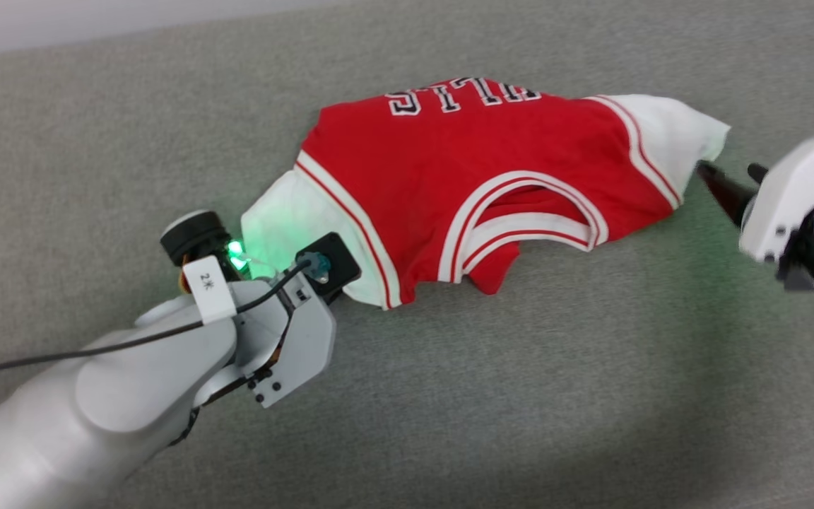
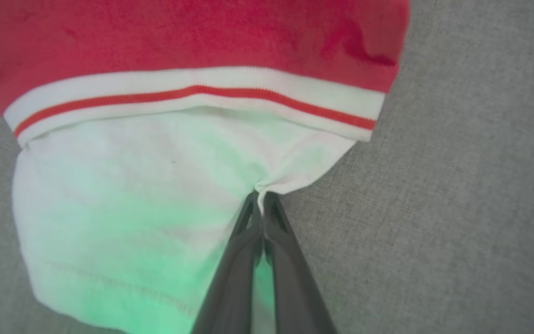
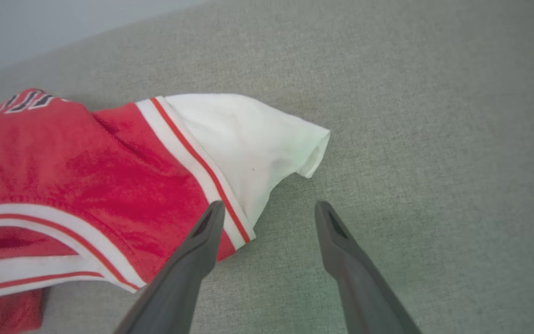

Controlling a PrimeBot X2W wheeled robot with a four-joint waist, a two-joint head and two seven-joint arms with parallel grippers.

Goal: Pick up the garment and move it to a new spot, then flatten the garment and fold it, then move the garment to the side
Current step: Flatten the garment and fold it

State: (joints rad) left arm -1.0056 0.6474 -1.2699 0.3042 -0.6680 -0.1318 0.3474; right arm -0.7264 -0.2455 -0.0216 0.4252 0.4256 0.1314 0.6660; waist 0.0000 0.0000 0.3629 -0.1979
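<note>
While the head view takes in the whole garment (image 1: 478, 184) | left wrist view: left gripper (image 2: 261, 195) pinches its white panel edge | right wrist view: right gripper (image 3: 269, 206) spread beside the opposite panel

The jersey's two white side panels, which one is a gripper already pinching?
The white panel on the robot's left: the left gripper is shut on its edge. The right-hand white panel lies unpinched, with the right gripper open beside it.
</note>
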